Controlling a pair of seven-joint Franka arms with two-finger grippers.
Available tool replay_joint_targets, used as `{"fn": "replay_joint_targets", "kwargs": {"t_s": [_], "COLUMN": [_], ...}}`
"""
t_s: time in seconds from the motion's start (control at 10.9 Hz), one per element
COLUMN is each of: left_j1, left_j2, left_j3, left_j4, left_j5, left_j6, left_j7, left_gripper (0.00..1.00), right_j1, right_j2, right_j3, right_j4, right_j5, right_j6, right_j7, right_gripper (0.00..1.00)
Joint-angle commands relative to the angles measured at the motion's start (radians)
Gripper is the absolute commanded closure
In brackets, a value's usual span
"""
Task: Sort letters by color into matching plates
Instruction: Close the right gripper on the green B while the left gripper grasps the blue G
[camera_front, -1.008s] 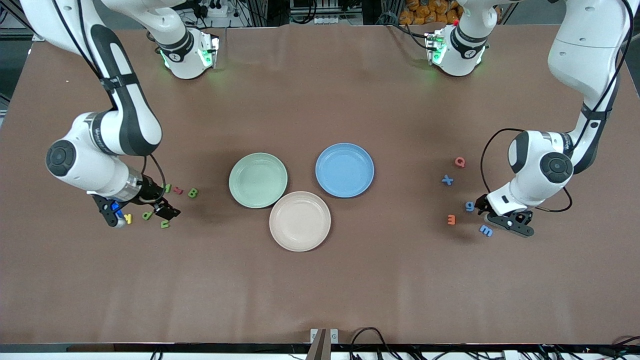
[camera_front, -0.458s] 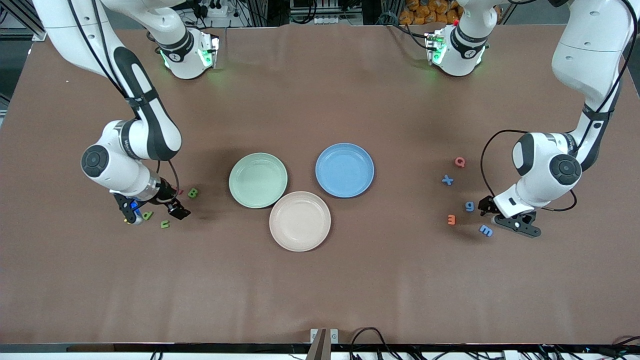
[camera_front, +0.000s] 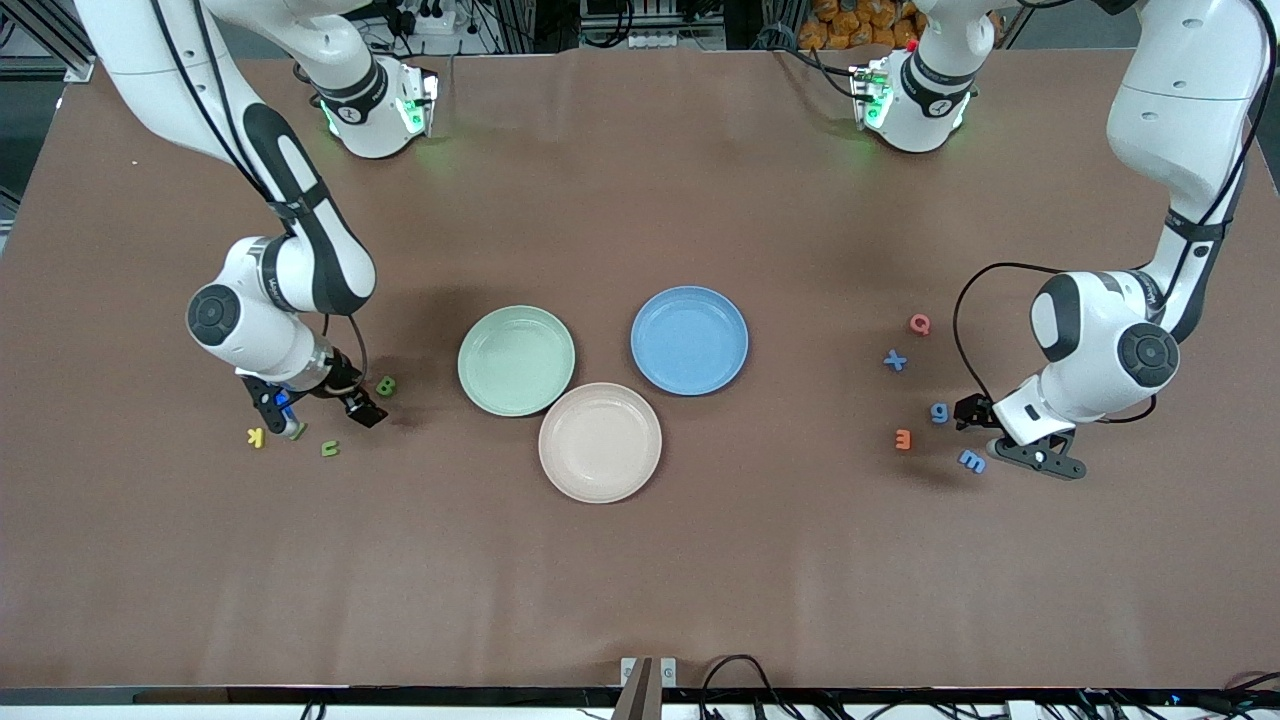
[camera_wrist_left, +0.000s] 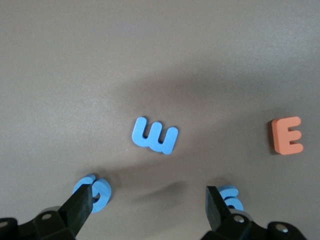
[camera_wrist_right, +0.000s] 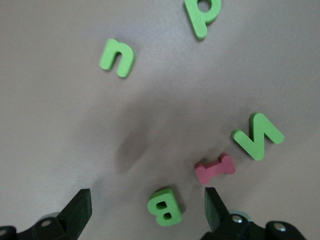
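My right gripper (camera_front: 318, 412) hangs open low over the green letters at the right arm's end of the table. In the right wrist view the green B (camera_wrist_right: 165, 206) lies between the open fingers of that gripper (camera_wrist_right: 147, 212), untouched. Green N (camera_wrist_right: 257, 135), u (camera_wrist_right: 117, 57) and p (camera_wrist_right: 202, 15) lie around it. The B (camera_front: 385, 385) and u (camera_front: 330, 449) also show from the front. My left gripper (camera_front: 1003, 437) is open over the blue letters. The left wrist view has this gripper (camera_wrist_left: 148, 212) empty, with the blue m (camera_wrist_left: 155, 135) ahead and one blue letter (camera_wrist_left: 97, 192) by each finger. The green plate (camera_front: 516, 360) and blue plate (camera_front: 689, 340) stand mid-table.
A beige-pink plate (camera_front: 600, 442) sits nearer the front camera, touching only the green one. A yellow K (camera_front: 255, 436) and a pink I (camera_wrist_right: 215, 168) lie among the green letters. An orange E (camera_front: 903, 438) and a red Q (camera_front: 919, 323) lie among the blue g (camera_front: 939, 412), m (camera_front: 971, 460) and x (camera_front: 895, 361).
My right gripper has moved toward the plates, uncovering the yellow K and stopping over the B. The left arm shifted slightly toward its own end of the table. Both stayed open.
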Motion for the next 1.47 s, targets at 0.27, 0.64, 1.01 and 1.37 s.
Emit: {"fn": "replay_joint_targets", "kwargs": {"t_s": [0.27, 0.64, 1.01, 1.37], "left_j1": [0.052, 0.058, 0.047, 0.044], "left_j2": [0.052, 0.049, 0.057, 0.060], "left_j3": [-0.004, -0.004, 0.004, 0.005], "left_j4": [0.065, 0.084, 0.084, 0.085], "left_j5": [-0.036, -0.033, -0.021, 0.046], "left_j6": [-0.022, -0.079, -0.079, -0.079], "left_j7": [0.147, 0.150, 0.146, 0.136], "left_gripper": [0.02, 0.15, 0.17, 0.17], "right_j1": [0.047, 0.048, 0.053, 0.054], "right_j2": [0.009, 0.032, 0.035, 0.019], "right_j3": [0.000, 0.000, 0.000, 0.000], "right_j4": [-0.027, -0.031, -0.033, -0.070], "right_j5": [0.017, 0.016, 0.016, 0.016], "right_j6": [0.039, 0.069, 0.069, 0.082], "right_j7": [0.016, 0.015, 0.007, 0.006], "right_gripper": [0.00, 0.00, 0.14, 0.20]}}
